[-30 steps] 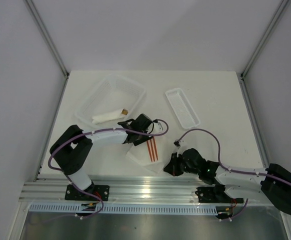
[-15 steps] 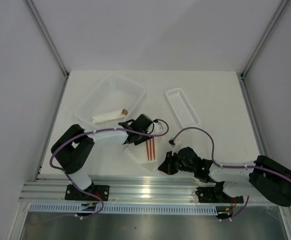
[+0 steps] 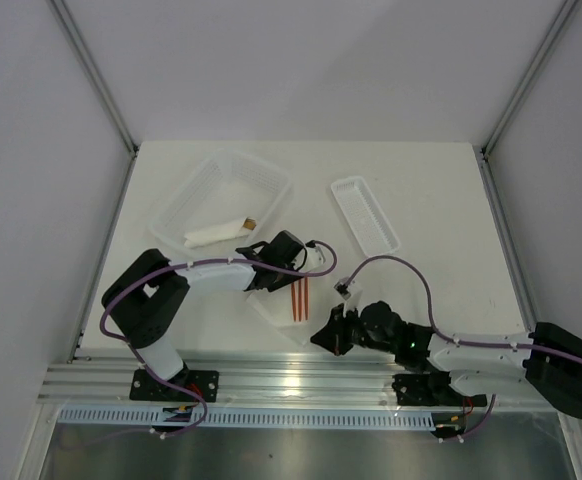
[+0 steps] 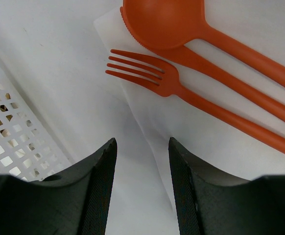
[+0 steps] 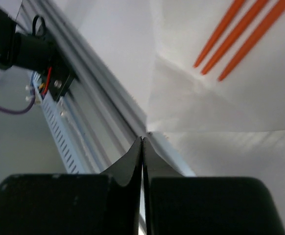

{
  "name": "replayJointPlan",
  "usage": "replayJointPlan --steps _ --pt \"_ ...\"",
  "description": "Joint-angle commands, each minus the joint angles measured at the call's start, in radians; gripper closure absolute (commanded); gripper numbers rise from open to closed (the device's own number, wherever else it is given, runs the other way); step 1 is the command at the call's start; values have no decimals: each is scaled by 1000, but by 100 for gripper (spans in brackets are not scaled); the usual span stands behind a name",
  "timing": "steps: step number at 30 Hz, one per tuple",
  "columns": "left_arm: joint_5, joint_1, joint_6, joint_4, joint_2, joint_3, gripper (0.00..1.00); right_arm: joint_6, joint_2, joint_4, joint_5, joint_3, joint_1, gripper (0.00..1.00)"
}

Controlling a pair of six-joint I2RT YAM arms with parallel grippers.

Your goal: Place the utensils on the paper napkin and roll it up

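Three orange-red utensils (image 3: pixel 299 299), a spoon (image 4: pixel 162 22), a fork (image 4: pixel 147 76) and a knife (image 4: pixel 221 78), lie side by side on the white paper napkin (image 4: pixel 206 142) near the table's front edge. My left gripper (image 4: pixel 142 147) hovers open over the napkin's left edge, just short of the fork's tines, with nothing between its fingers. In the top view the left gripper (image 3: pixel 276 272) covers the utensils' heads. My right gripper (image 5: pixel 142 138) is shut on the napkin's near corner, which is lifted and creased (image 5: pixel 221 112) below the utensil handles (image 5: pixel 235 34). From above, the right gripper (image 3: pixel 323 335) is at the napkin's front right corner.
A clear perforated basket (image 3: pixel 226 195) at the back left holds a white paper roll with a brown tip (image 3: pixel 216 232); its wall (image 4: pixel 10 142) is just left of my left fingers. A small clear tray (image 3: pixel 364 215) lies at the back right. The aluminium rail (image 5: pixel 98 98) runs right below the right gripper.
The right gripper has slid left along the front edge with the napkin's corner, creasing the sheet. The left gripper has stayed over the napkin's left edge.
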Motion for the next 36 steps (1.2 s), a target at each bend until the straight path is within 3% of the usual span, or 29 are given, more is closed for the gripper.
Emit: replayJointPlan --steps 1,18,36 --pt "-4 -3 16 12 -16 -16 49 -91 -24 -12 77 -7 107 100" --pt "13 -3 6 -8 -25 -16 49 -96 357 198 163 64 190 100" --pt "5 -3 12 -6 -33 -13 49 -126 346 77 312 193 141 100"
